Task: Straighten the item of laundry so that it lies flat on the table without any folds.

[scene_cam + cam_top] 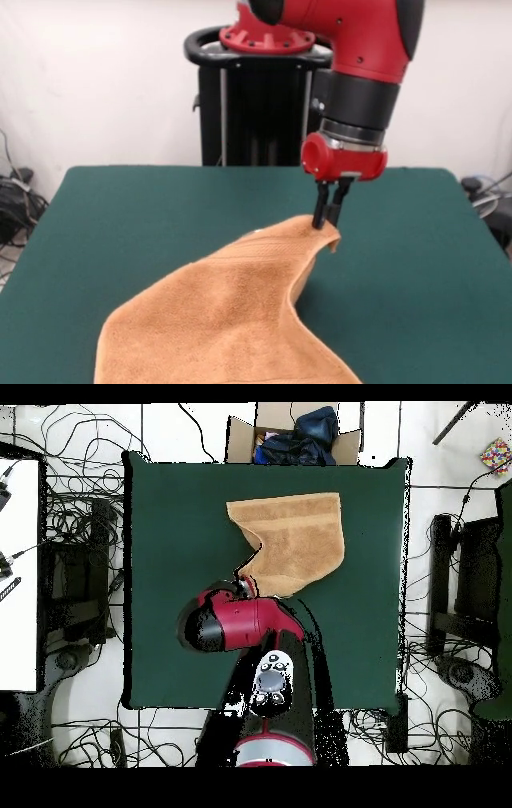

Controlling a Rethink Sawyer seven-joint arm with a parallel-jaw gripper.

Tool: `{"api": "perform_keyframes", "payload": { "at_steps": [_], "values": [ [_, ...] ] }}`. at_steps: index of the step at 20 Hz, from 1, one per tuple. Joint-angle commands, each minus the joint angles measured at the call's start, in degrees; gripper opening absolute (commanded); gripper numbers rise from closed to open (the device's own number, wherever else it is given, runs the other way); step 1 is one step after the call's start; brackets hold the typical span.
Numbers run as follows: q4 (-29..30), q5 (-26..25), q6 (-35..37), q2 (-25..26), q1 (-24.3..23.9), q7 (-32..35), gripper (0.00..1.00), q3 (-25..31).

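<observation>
The orange-tan towel (232, 320) lies on the dark green table (144, 208), spreading toward the near edge of the front view, with one corner drawn up into a peak. My gripper (328, 218) is shut on that raised corner and holds it well above the table. A fold runs down from the held corner along the towel's right side. In the overhead view the towel (290, 534) sits in the upper middle of the table (170, 534), with its lower left part pulled toward the arm. The red arm (240, 622) hides the gripper there.
The black pedestal (256, 104) stands behind the table's far edge. In the overhead view, a cardboard box with dark clothes (293, 434) sits just beyond the table's top edge. Cables cover the floor all round.
</observation>
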Motion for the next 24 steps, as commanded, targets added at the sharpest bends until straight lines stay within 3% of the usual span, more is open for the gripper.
{"api": "perform_keyframes", "payload": {
  "at_steps": [1, 13, 24],
  "values": [
    [3.16, 1.63, 8.71, 2.76, -2.14, 4.65, 0.00, 9.68],
    [-1.37, 1.56, 6.94, 9.93, 2.20, 7.97, 0.00, 8.72],
    [-0.52, -0.82, 7.64, 11.51, -0.66, 2.71, 0.00, 14.32]
  ]
}}
